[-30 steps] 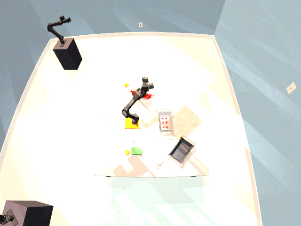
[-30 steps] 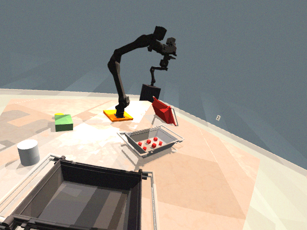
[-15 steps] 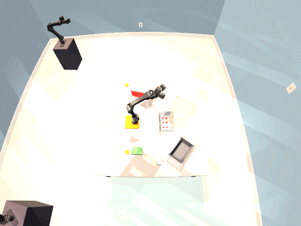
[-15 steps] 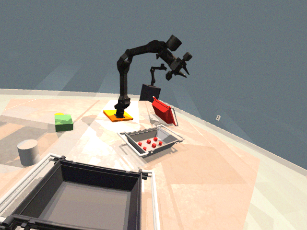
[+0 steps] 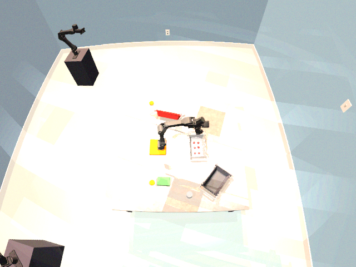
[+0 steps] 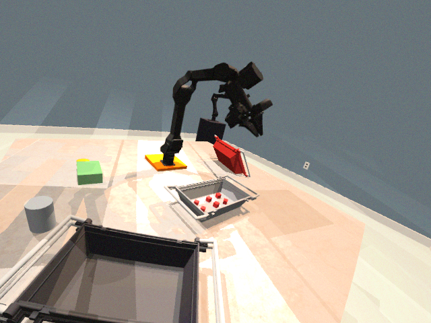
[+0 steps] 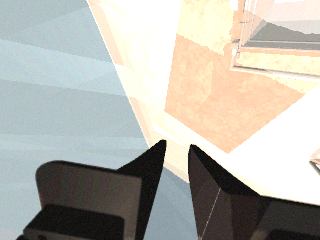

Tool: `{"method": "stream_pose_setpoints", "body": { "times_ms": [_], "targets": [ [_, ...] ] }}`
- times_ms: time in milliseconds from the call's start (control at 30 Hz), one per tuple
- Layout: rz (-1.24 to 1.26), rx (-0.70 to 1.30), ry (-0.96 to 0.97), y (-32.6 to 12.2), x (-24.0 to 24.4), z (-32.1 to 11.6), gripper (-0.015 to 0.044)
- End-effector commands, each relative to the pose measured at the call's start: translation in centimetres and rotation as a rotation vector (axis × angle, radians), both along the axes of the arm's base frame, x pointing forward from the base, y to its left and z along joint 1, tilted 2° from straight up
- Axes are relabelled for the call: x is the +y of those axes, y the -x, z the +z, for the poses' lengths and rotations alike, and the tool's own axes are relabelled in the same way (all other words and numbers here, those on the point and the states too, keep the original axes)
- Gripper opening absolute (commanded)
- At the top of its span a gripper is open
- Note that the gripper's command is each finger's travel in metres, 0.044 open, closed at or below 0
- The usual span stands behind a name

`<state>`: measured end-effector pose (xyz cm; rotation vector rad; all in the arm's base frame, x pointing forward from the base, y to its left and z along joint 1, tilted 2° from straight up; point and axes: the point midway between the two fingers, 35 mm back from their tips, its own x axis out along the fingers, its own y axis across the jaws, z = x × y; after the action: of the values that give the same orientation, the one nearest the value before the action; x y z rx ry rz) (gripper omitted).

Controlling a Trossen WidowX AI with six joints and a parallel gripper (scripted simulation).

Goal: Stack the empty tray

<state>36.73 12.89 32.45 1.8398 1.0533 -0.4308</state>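
Top view: the gripper [image 5: 198, 131] [image 6: 258, 134] [image 7: 177, 147] hangs over one short end of the grey plastic tray [image 5: 197, 136] [image 6: 226, 210] [image 7: 290, 45] loaded with 6 small red cubes [image 5: 198, 147] [image 6: 216, 204], and the exterior view puts it well above the rim. Its 2 fingers stand a narrow gap apart with nothing between them.

The loaded tray's long axis runs up and down in the top view, with 1 pale bar at each short end, both swung outward. The upper-end bar [image 5: 190, 133] [image 6: 243, 186] [image 7: 280, 73] is clearly the nearer; the lower-end bar [image 5: 198, 160] [image 6: 184, 203] lies a full tray length away. In the wrist view the tray sits toward the upper right, off the fingers' line, so I judge a shift toward it and a descent are needed to work that first bar. The inward swing should follow the long axis, toward the cubes; pressing sideways could turn the tray instead.

The empty black plastic tray [image 5: 217, 181] [image 6: 139, 246] is beyond the loaded tray's lower end, to its right in the top view. Its long axis slants against the loaded tray's, so I expect it will need turning before it can rest on 2 bars.
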Motion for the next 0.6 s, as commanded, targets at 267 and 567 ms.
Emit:
{"method": "stream_pose_setpoints", "body": {
  "times_ms": [267, 567],
  "targets": [
    [-0.845, 0.57, -0.031, -4.1, -16.0, -12.2, 0.0087],
    [-1.326, 0.834, -0.039, -1.7, -24.9, -18.1, 0.0087]
  ]
}}
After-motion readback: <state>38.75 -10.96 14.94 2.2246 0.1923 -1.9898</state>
